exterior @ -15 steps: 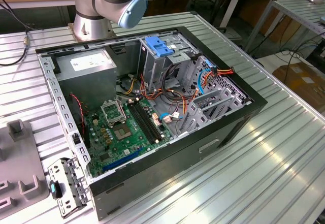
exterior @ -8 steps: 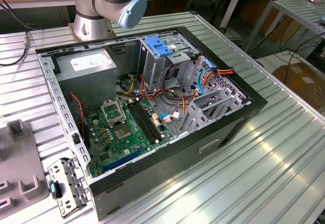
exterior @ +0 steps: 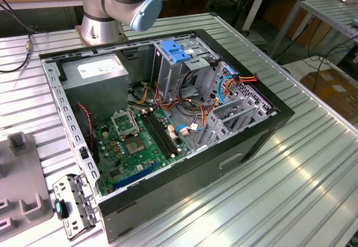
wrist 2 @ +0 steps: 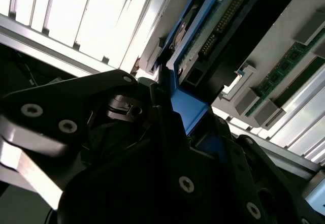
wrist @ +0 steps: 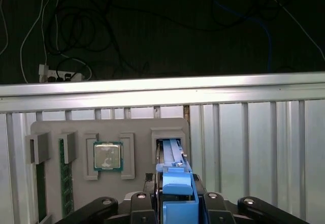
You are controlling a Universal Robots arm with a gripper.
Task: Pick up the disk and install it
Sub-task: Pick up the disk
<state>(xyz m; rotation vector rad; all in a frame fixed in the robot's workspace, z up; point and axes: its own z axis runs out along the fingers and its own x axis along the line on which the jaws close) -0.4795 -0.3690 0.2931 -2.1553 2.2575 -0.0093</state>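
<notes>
the disk stands on edge in a slot of the grey holder, just beside the pocket with the processor chip. its long axis runs from the gripper out toward the ribbed table's edge, with a blue rail uppermost. the second wrist view shows its green circuit board. the jaws are clamped on the disk's end nearest the gripper, one on each broad face.

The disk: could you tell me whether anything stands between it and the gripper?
Nothing visible does: in the first wrist view the gripper is closed on the disk by its blue rail, and the disk stands on edge in the grey holder.
</notes>
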